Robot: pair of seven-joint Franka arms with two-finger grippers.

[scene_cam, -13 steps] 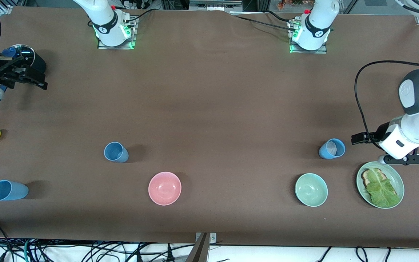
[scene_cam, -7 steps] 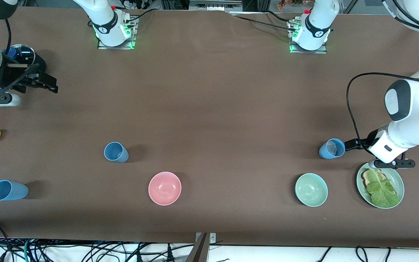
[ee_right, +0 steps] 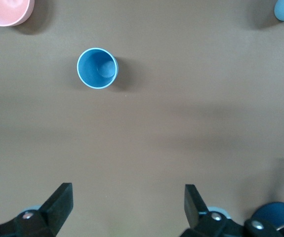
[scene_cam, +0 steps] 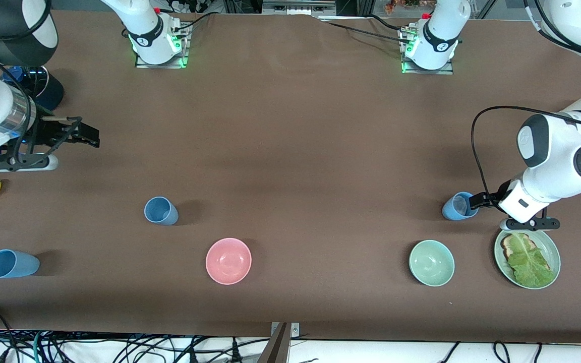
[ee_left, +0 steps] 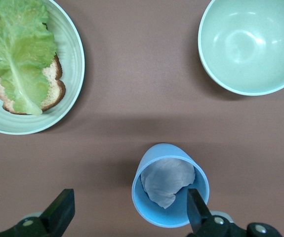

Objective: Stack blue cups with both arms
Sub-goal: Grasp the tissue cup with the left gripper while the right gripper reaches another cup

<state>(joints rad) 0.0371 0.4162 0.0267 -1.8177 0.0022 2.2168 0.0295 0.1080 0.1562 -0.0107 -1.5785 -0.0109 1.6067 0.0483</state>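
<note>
Your right end effector [scene_cam: 86, 136] hung spread wide over bare counter [scene_cam: 290, 126] at the right arm's end. One blue cup [scene_cam: 12, 263] lay tipped near the front camera, a second blue cup [scene_cam: 160, 210] stood upright, and your left end effector [scene_cam: 473, 200], also spread, was at the third blue cup [scene_cam: 458, 206] (something pale crumpled inside), fingers still well above it.

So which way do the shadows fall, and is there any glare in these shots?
Front view: soft shadows fall from the blue cup and pink bowl toward the left arm's end; green lights glow at both arm bases. Left wrist view: a sheen on the pale green bowl, sharp focus. Right wrist view: even light, faint shadow bands on the table.
</note>
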